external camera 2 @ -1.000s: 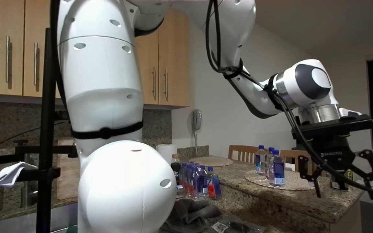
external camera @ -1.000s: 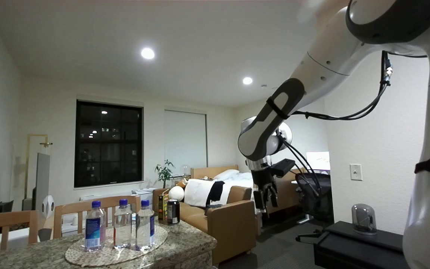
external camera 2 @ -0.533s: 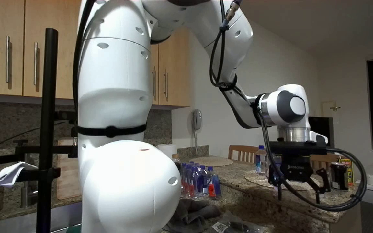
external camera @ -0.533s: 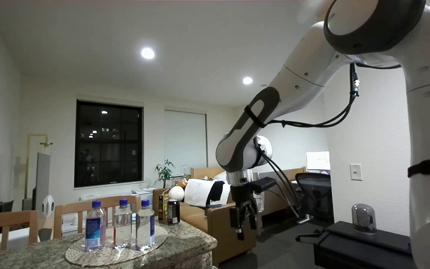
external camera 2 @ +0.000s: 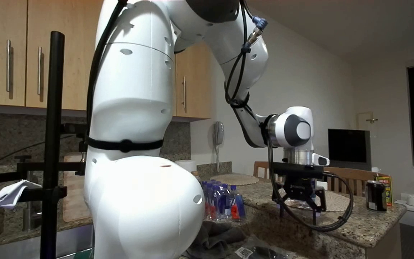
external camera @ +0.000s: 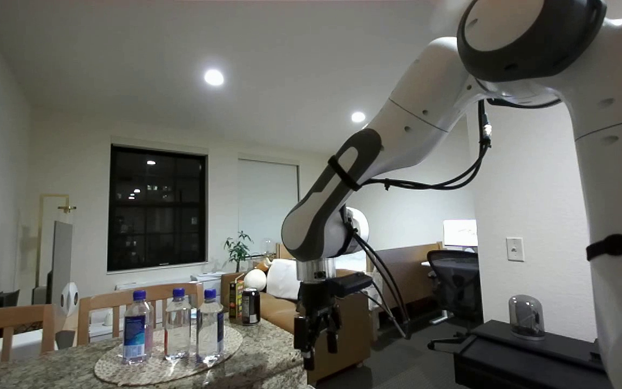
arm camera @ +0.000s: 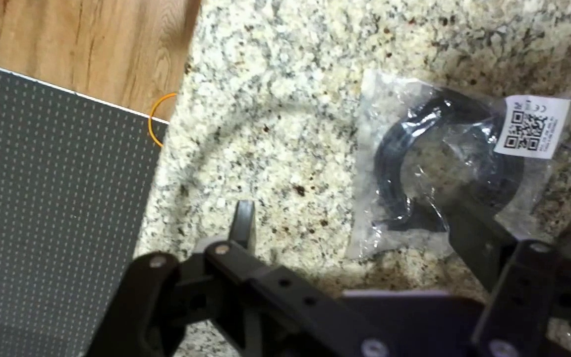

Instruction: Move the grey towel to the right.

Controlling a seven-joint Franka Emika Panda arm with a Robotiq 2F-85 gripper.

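Two dark fingers [arm camera: 244, 225] of the gripper [external camera 2: 298, 216] stand spread wide with only air between them, and in both exterior views it hangs near the raised counter [external camera 2: 372, 225]. In the wrist view one finger crosses in front of a clear packet [arm camera: 446, 148] with a black coil [arm camera: 389, 163] inside; in an exterior view finger and packet are apart. The packet lies on the speckled lower worktop [arm camera: 285, 148], at the foot of the raised counter. The grey towel [external camera 2: 221, 235] is a crumpled heap on the same worktop, below the raised counter and partly hidden behind the white arm [external camera 2: 131, 115]. A cluster of blue-capped bottles [external camera 2: 223, 201] stands just beside the raised counter.

On top of the raised counter, three more bottles [external camera: 177, 327] stand upright on a round woven mat [external camera: 151, 375]; a second mat [external camera 2: 235, 178] lies toward its inner end, and a dark can [external camera: 250, 306] and a bright carton [external camera 2: 389, 189] stand near its free end. Wooden chairs [external camera: 138, 294] line its far side. Beyond it are a television [external camera 2: 349, 145], a tan sofa [external camera: 354, 335] and a dark window [external camera: 157, 208]. A phone [external camera 2: 219, 133] hangs above the raised counter's inner end, and wood cabinets [external camera 2: 2, 54] hang higher than its top.
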